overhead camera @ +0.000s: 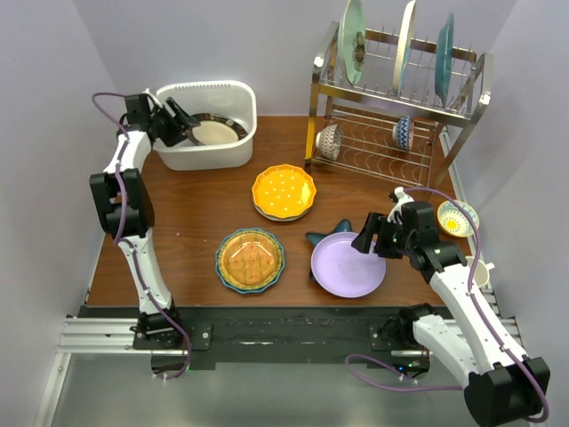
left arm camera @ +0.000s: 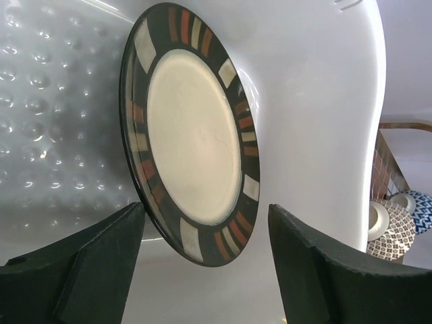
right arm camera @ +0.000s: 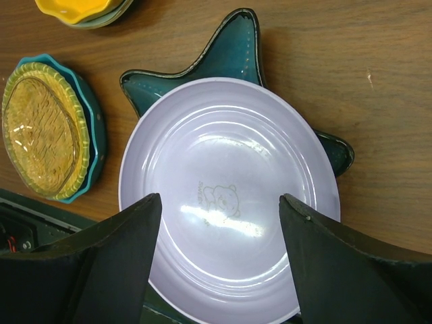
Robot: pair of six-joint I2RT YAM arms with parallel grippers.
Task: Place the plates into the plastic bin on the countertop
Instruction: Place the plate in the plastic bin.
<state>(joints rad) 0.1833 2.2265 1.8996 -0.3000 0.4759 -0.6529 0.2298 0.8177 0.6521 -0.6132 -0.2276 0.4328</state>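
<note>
The black-rimmed cream plate (overhead camera: 216,132) lies tilted inside the white plastic bin (overhead camera: 206,153), leaning on its wall; the left wrist view shows the plate (left arm camera: 192,135) apart from my fingers. My left gripper (overhead camera: 184,123) is open over the bin's left side. The lavender plate (overhead camera: 348,264) lies on the blue star-shaped plate (overhead camera: 322,237) on the countertop (overhead camera: 196,209). My right gripper (overhead camera: 375,237) is open and empty just above the lavender plate (right arm camera: 226,196). The orange scalloped plate (overhead camera: 284,190) and amber plate (overhead camera: 250,259) lie in the middle.
A steel wire dish rack (overhead camera: 400,107) at the back right holds three upright plates and two small patterned bowls. Another patterned bowl (overhead camera: 458,217) and a white mug (overhead camera: 481,274) stand by the right edge. Grey walls close both sides.
</note>
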